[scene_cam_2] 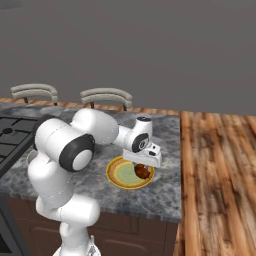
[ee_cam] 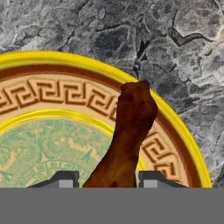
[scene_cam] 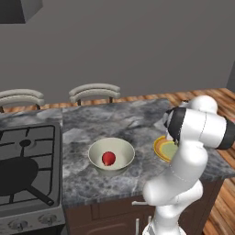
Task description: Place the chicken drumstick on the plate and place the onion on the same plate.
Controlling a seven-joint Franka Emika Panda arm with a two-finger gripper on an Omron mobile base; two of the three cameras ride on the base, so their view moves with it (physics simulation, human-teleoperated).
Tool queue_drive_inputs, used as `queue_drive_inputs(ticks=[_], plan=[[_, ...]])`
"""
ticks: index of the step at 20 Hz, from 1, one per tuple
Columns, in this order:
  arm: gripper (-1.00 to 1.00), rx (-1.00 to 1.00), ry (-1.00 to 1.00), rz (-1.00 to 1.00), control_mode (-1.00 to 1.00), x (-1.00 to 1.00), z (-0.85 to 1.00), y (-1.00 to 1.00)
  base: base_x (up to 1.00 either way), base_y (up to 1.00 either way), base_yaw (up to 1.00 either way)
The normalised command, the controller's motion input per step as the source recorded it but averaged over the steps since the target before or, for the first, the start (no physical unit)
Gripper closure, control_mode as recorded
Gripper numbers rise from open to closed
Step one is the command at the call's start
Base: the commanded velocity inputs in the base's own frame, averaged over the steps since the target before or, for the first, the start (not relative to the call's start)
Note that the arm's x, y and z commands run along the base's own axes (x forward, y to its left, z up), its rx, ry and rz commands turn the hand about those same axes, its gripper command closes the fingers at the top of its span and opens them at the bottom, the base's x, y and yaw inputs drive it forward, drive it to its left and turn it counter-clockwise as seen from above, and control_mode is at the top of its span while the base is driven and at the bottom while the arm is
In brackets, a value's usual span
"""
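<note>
Claw (ee_cam: 108, 179) clamps the chicken drumstick (ee_cam: 129, 135) between its fingertips, directly above the plate (ee_cam: 52, 94).

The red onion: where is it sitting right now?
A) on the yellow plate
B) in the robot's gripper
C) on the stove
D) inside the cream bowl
D: the onion lies inside the cream bowl on the counter, apart from the plate, where the gripper holds the drumstick.

A grey marble counter (scene_cam: 114, 121) holds one yellow-rimmed plate (scene_cam_2: 116, 176), one brown chicken drumstick (ee_cam: 129, 138), one cream bowl (scene_cam: 111, 156) and one red onion (scene_cam: 108, 158), with one stove (scene_cam: 28, 172) beside it and two chairs (scene_cam: 94, 92) behind.
</note>
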Motion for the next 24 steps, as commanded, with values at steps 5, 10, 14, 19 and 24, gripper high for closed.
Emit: queue_drive_inputs(ticks=[5, 10, 14, 19, 24], plan=[[-1.00, 0.00, 0.00, 0.00, -1.00, 0.17, -0.15, 0.00, 0.00, 0.00, 0.00], [-1.00, 0.00, 0.00, 0.00, -1.00, 0.12, -0.09, 0.00, 0.00, 0.00, 0.00], [-1.00, 0.00, 0.00, 0.00, -1.00, 0.00, 0.00, 0.00, 0.00, 0.00, 0.00], [-1.00, 0.00, 0.00, 0.00, -1.00, 0.00, 0.00, 0.00, 0.00, 0.00, 0.00], [-1.00, 0.00, 0.00, 0.00, -1.00, 0.00, 0.05, 0.00, 0.00, 0.00, 0.00]])
